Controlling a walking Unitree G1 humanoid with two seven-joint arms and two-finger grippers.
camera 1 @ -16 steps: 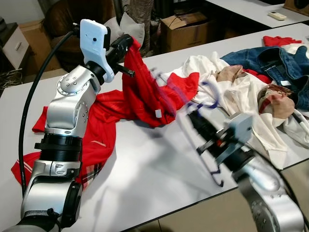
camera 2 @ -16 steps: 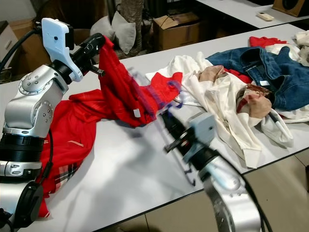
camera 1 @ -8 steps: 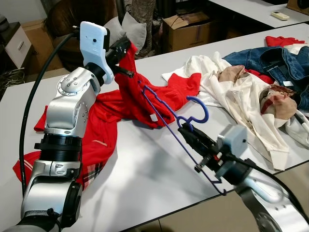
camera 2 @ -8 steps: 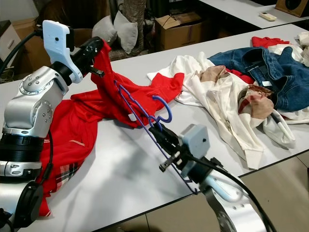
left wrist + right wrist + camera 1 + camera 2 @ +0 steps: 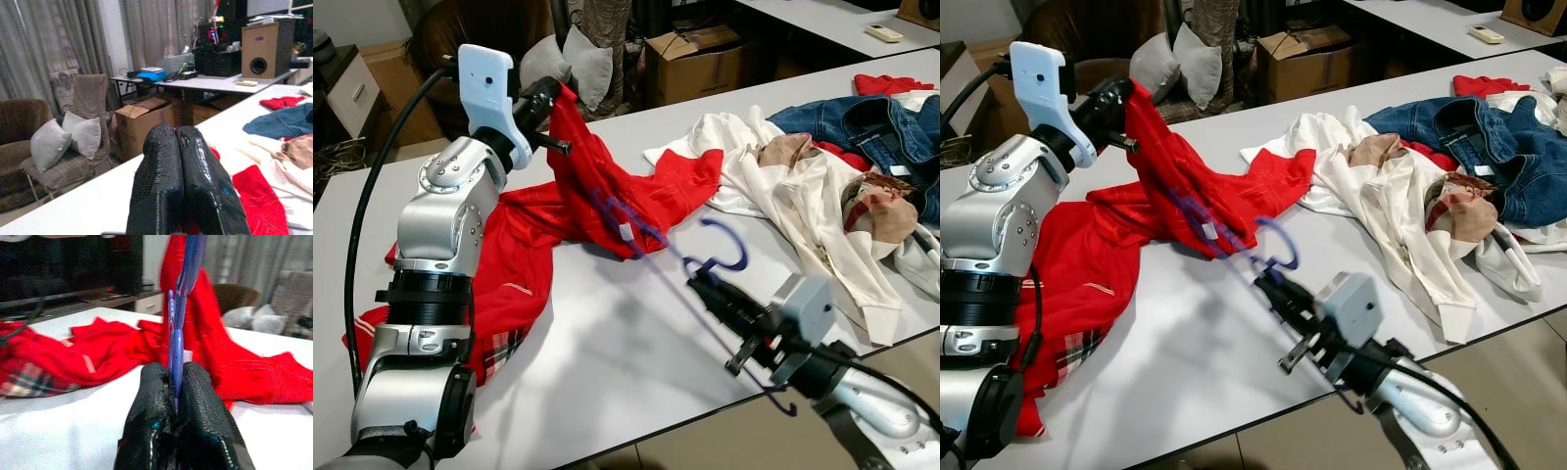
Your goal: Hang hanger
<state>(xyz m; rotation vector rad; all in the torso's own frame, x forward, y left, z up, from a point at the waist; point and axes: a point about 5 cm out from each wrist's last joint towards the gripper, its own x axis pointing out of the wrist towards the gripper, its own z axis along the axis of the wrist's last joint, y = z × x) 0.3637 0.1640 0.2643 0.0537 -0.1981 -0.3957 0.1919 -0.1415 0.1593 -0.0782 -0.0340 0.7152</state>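
The blue hanger (image 5: pixel 705 269), pinched in the right gripper (image 5: pixel 1273 284), has been drawn slightly back from the red shirt (image 5: pixel 607 191) held aloft, clamped by the left gripper (image 5: pixel 548 93), so insertion is judged still pending.

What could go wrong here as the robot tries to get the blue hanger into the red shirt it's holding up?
The right gripper pinches the thin blue hanger near its hook only, so the long frame could twist or slip once it meets cloth. The left gripper lifts the red shirt by one bunched edge, with no clear opening, so the hanger may snag the folds. The white garment lies close and might get dragged.
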